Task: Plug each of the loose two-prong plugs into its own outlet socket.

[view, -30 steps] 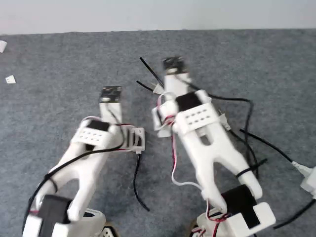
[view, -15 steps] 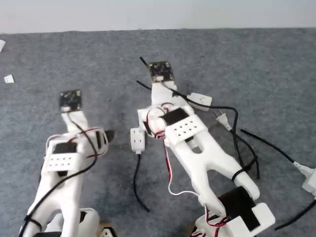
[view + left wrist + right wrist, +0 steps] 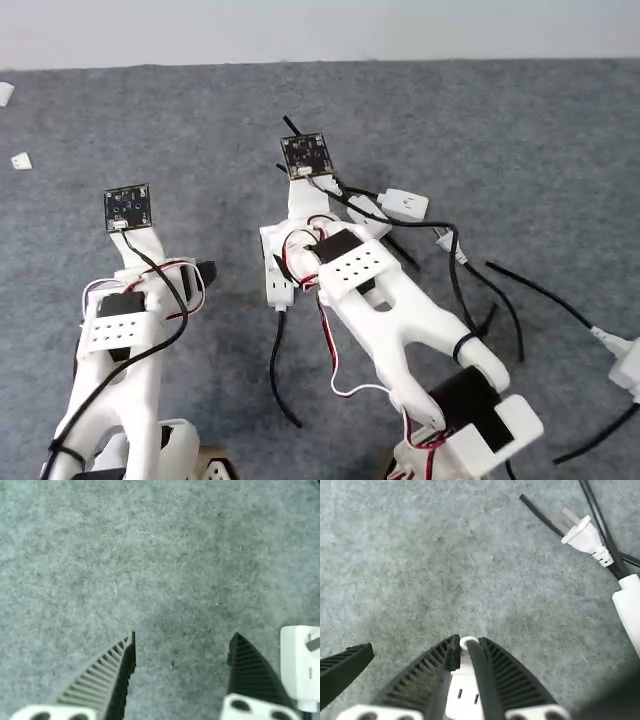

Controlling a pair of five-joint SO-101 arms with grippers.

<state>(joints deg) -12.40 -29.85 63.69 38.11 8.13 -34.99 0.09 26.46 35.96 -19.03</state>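
White socket (image 3: 464, 692) half hidden under narrow right hand (image 3: 468, 644), left hand (image 3: 183, 637) wide

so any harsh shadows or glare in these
high view: even soft light, no glare, left arm and right arm throw only faint shadows on the grey carpet. left wrist view: soft dark patch under the open left end effector. right wrist view: carpet dimmer near the right end effector, brighter toward the two-prong plug; the outlet socket under that end effector isn't washed out.
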